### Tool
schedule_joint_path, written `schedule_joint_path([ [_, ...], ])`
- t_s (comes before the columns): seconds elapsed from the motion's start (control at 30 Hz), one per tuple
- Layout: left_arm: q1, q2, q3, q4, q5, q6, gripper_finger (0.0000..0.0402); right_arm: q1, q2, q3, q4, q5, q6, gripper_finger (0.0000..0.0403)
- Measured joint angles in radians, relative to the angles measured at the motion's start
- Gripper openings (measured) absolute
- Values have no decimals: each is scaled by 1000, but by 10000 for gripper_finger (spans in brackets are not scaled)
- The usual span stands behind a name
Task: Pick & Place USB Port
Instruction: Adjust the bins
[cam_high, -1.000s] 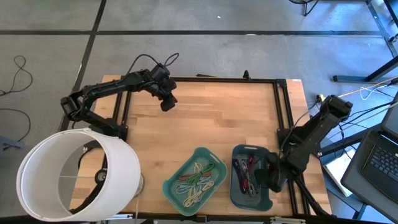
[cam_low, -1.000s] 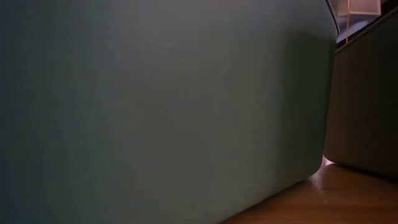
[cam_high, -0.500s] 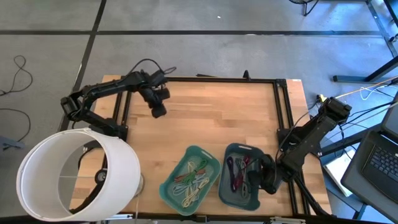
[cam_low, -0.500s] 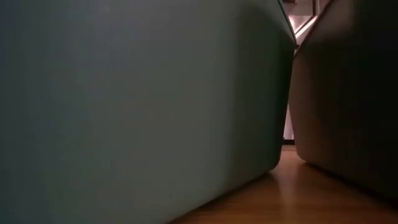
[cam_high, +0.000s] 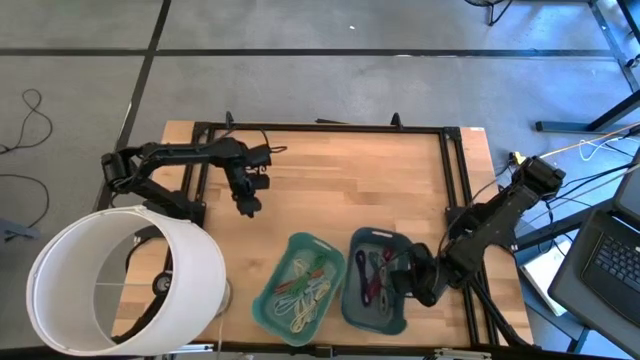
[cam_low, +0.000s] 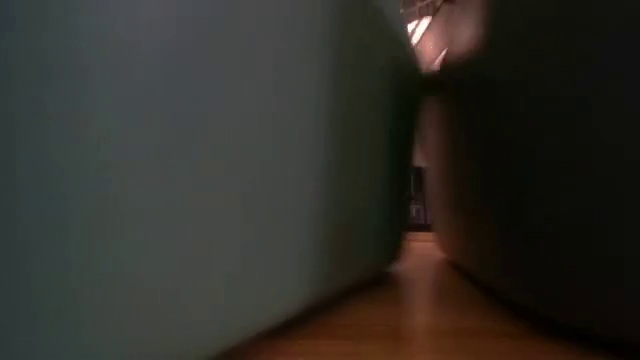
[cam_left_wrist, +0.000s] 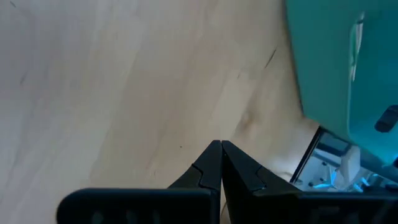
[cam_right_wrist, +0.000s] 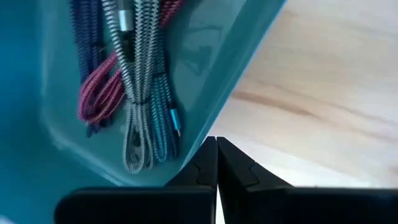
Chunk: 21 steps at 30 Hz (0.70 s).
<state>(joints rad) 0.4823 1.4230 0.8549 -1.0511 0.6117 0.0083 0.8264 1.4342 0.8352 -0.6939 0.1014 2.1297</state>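
With my right claw (cam_high: 412, 283) clenched empty against the blue tray (cam_high: 372, 300) of cables (cam_right_wrist: 134, 93) and my left claw (cam_high: 246, 207) clenched over bare counter (cam_high: 360, 180), no pick had begun; next needed opening over a cable.

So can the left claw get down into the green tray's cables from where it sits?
Probably yes. The left claw hangs shut over bare wood, apart from the green tray, with nothing between them. The tray is open-topped, but the claw must open first.
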Motion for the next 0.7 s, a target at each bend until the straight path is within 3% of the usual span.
schedule_joint_path([
  [0.47, -87, 0, -5, 51, 75, -109, 1, -135, 0, 0, 41, 14, -213, 0],
  [0.7, -185, 0, -73, 47, 180, -183, 1, -166, 0, 0, 70, 14, -282, 0],
])
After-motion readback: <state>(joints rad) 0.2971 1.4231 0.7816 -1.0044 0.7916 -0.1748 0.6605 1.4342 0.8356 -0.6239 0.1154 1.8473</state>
